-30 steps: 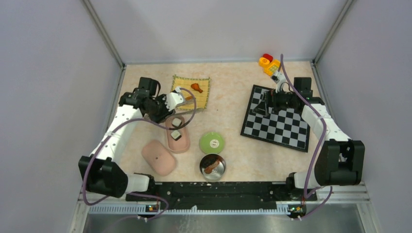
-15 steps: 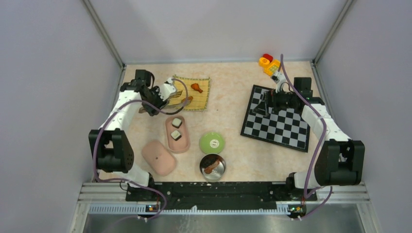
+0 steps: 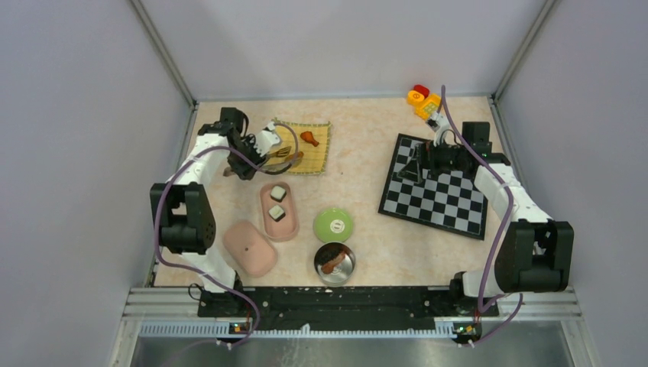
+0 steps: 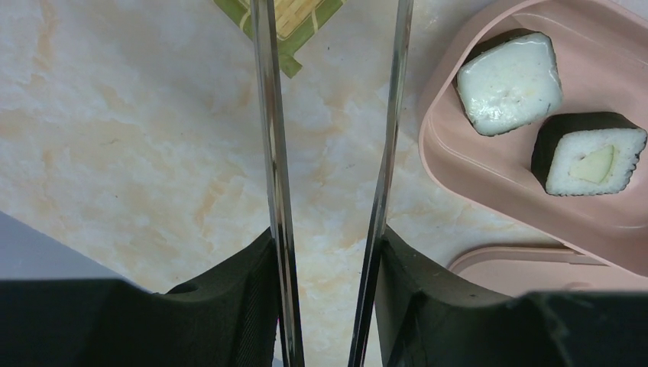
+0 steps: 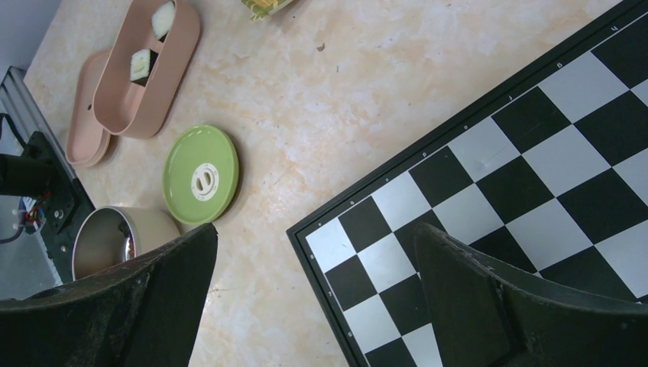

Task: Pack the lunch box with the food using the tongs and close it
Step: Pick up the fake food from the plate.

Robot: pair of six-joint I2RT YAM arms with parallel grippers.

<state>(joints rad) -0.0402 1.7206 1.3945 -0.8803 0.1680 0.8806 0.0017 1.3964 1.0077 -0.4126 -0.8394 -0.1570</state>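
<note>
The left fingers (image 4: 229, 306) clamp the tongs (image 4: 275, 153), whose tips are over the yellow mat (image 3: 317, 157). It looks best to centre them astride the brown piece (image 3: 309, 138) there, squeeze gently, and lift clear before swinging to the lunch box (image 3: 284, 231) with its two sushi rolls (image 4: 510, 82). The right fingers (image 5: 137, 306) stand wide apart over the chessboard (image 5: 535, 191).

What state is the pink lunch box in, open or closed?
Open. The lunch box has its lid lying beside it, and two sushi rolls sit uncovered inside.

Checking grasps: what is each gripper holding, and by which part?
The left gripper holds the long silver metal tongs, jaws pressing both arms where they converge, away from the tips. The right gripper holds nothing.
</note>
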